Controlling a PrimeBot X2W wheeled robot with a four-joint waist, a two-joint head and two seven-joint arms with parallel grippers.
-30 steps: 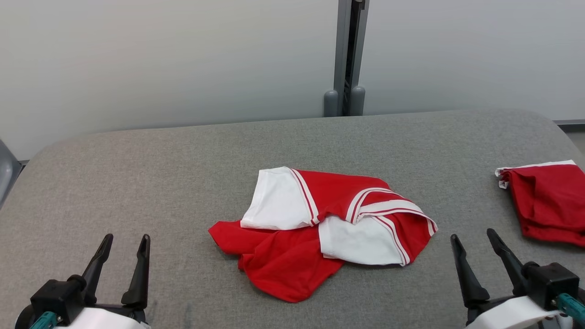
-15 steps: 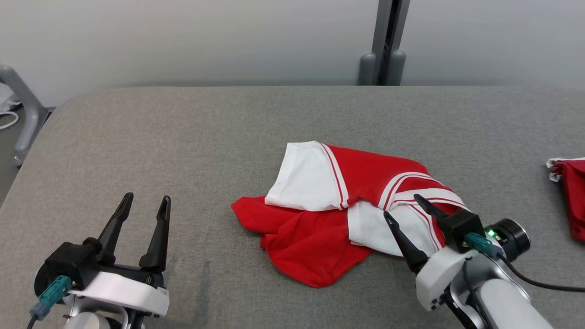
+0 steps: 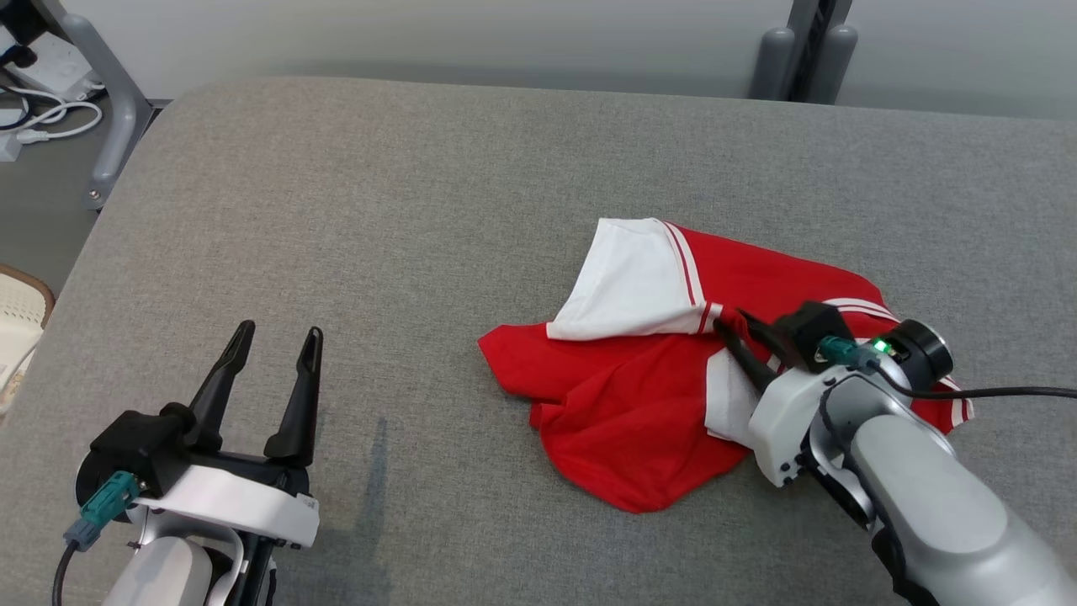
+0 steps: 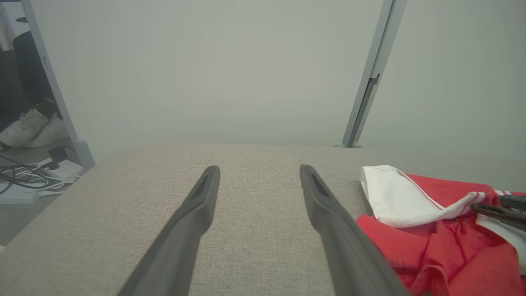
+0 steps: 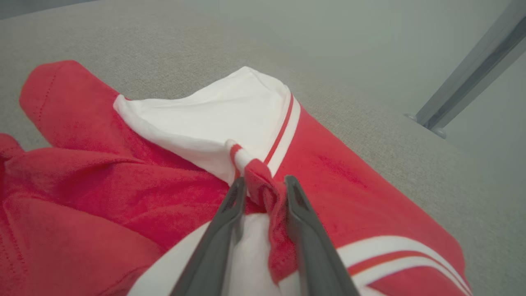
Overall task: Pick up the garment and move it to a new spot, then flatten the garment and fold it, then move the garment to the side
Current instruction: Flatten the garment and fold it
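A crumpled red and white garment (image 3: pixel 648 370) with striped trim lies right of the middle of the grey padded table (image 3: pixel 379 210). My right gripper (image 3: pixel 730 324) reaches into its middle from the lower right, closing on a bunched red fold (image 5: pixel 263 191) beside the white sleeve (image 5: pixel 213 119). My left gripper (image 3: pixel 273 337) is open above bare table at the lower left, well clear of the cloth. In the left wrist view the garment (image 4: pixel 435 230) lies right of the left gripper (image 4: pixel 259 170), with my right fingers (image 4: pixel 499 209) on it.
A grey post (image 3: pixel 808 46) stands behind the far table edge against the pale wall. Off the table's left end are a metal frame leg (image 3: pixel 114 109), cables (image 3: pixel 46 109) on the floor and a pale basket-like thing (image 3: pixel 17 337). White shoes (image 4: pixel 35 129) rest on the floor.
The head camera has turned left and down, so the whole scene shifted right. My right gripper advanced into the garment and is closing on a fold. The left gripper stayed open and nearly still.
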